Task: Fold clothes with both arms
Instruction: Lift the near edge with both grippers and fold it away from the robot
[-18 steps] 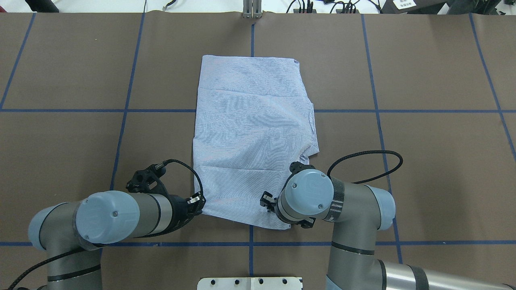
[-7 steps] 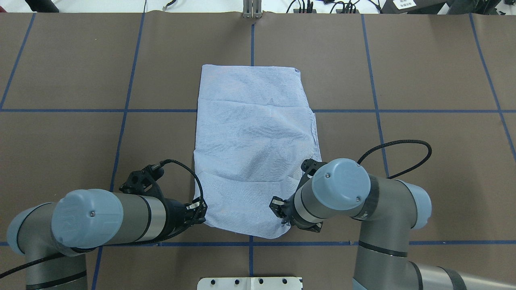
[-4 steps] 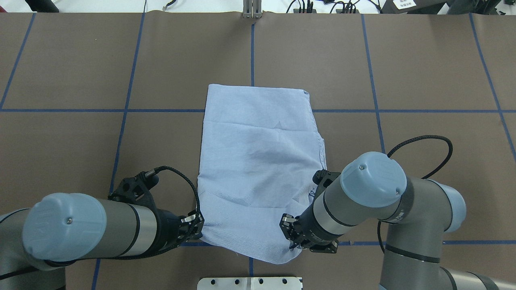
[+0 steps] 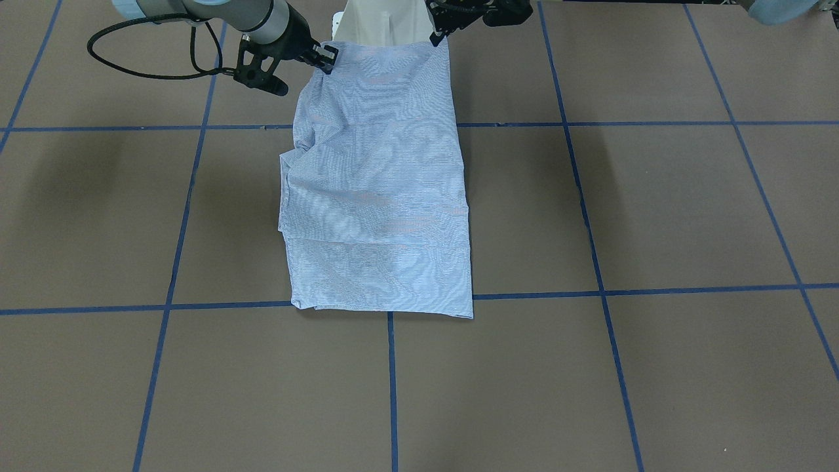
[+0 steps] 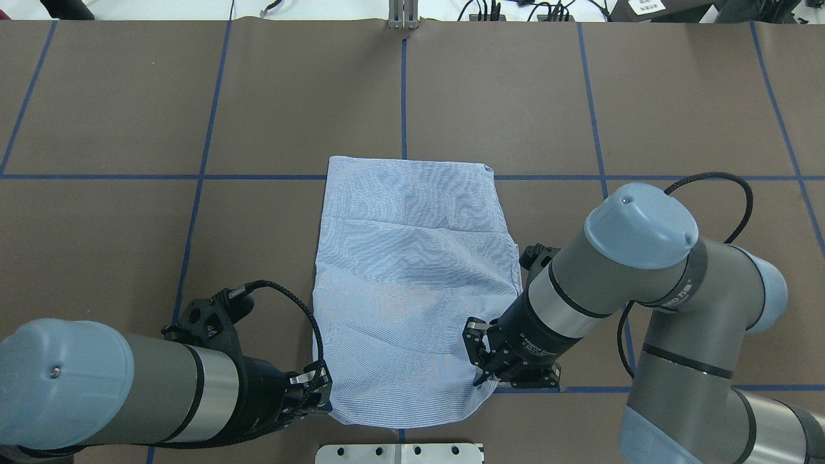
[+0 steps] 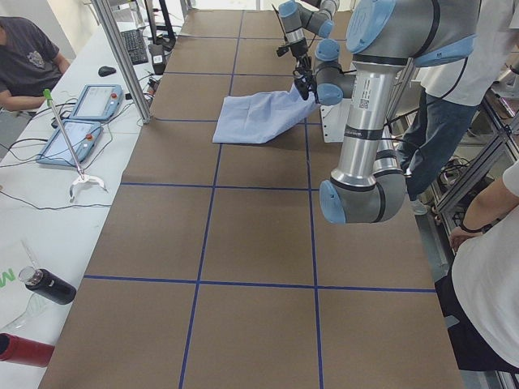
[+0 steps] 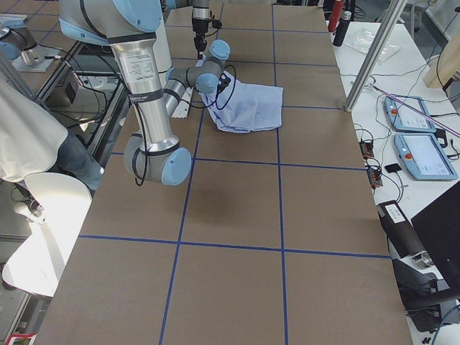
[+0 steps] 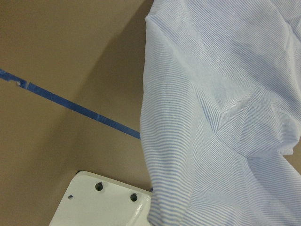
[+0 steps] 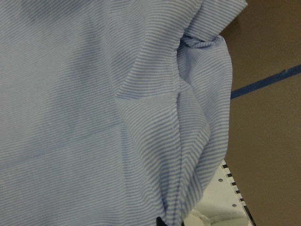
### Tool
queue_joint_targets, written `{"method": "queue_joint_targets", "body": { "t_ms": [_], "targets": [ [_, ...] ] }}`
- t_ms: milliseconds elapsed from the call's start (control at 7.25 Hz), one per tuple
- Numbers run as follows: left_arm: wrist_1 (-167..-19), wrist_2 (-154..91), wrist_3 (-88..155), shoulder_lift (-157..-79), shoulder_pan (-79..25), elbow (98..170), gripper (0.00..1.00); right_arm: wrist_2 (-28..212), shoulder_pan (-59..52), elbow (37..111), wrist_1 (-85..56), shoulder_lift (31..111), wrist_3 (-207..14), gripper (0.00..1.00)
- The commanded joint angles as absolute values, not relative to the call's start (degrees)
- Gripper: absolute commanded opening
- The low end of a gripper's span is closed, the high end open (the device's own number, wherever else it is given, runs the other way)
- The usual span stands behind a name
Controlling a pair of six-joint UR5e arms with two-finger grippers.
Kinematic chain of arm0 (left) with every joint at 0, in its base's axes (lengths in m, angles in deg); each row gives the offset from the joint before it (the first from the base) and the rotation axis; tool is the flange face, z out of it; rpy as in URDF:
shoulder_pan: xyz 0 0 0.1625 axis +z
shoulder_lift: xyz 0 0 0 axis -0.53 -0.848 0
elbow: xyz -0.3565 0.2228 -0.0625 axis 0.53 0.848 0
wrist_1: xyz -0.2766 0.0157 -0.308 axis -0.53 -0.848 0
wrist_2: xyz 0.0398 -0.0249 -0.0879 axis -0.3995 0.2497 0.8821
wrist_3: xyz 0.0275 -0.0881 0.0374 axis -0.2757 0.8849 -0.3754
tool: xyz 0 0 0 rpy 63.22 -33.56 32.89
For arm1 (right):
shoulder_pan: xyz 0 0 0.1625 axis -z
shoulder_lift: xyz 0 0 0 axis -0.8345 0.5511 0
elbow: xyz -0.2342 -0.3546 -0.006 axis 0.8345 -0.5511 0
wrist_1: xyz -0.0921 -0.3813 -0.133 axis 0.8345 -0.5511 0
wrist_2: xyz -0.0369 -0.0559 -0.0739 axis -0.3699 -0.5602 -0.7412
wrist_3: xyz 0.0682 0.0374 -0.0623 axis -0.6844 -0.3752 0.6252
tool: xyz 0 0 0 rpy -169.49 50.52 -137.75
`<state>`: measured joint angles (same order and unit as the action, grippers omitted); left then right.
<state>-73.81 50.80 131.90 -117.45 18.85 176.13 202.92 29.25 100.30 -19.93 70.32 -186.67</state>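
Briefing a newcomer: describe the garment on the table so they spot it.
On the brown table gridded with blue tape, look toward the robot's side for the shirt. Only cloth there: pale blue, finely striped, corners pinched by the left claw and right claw.

Nothing fully legible. White print on wrist band (image 5: 538, 340) just behind right claw (image 5: 480, 372): too small. Print on elbow band (image 5: 683, 291), further back from claw: unreadable. Paper label (image 5: 646, 6) past counter (image 5: 677, 96), far ahead of claw: blurred.
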Motion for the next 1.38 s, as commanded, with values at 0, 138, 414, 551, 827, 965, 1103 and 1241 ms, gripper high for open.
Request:
{"method": "queue_joint_targets", "body": {
  "t_ms": [0,138,414,551,827,965,1103,1241],
  "targets": [
    [-73.7,52.4,126.9,-120.6,10.8,175.6,0.0,203.6,22.7,97.9,-19.8,67.8,-186.3,0.0],
    [-73.7,55.8,122.8,-121.0,5.3,173.6,0.0,203.5,19.4,96.4,-19.8,66.5,-186.2,0.0],
    [-75.2,59.1,117.8,-126.0,-2.2,163.6,0.0,202.9,15.0,87.2,-19.8,59.6,-185.3,0.0],
    [-81.3,59.0,116.0,-126.7,-3.7,157.3,0.0,202.8,13.3,81.5,-19.7,56.9,-181.9,0.0],
    [-94.3,58.9,115.8,-127.8,-4.7,145.5,0.0,202.7,11.9,70.0,-19.5,50.4,-180.6,0.0],
    [-97.1,58.9,115.8,-128.4,-5.5,142.4,0.0,201.5,11.9,66.3,-19.4,49.3,-180.0,0.0],
    [-99.9,58.8,115.8,-128.7,-5.7,139.8,0.0,200.1,11.9,65.0,-19.0,49.2,-177.9,0.0],
    [-102.1,58.7,115.9,-129.0,-6.0,138.3,0.0,200.0,11.9,63.1,-18.1,48.8,-176.9,0.0]
  ]
}}
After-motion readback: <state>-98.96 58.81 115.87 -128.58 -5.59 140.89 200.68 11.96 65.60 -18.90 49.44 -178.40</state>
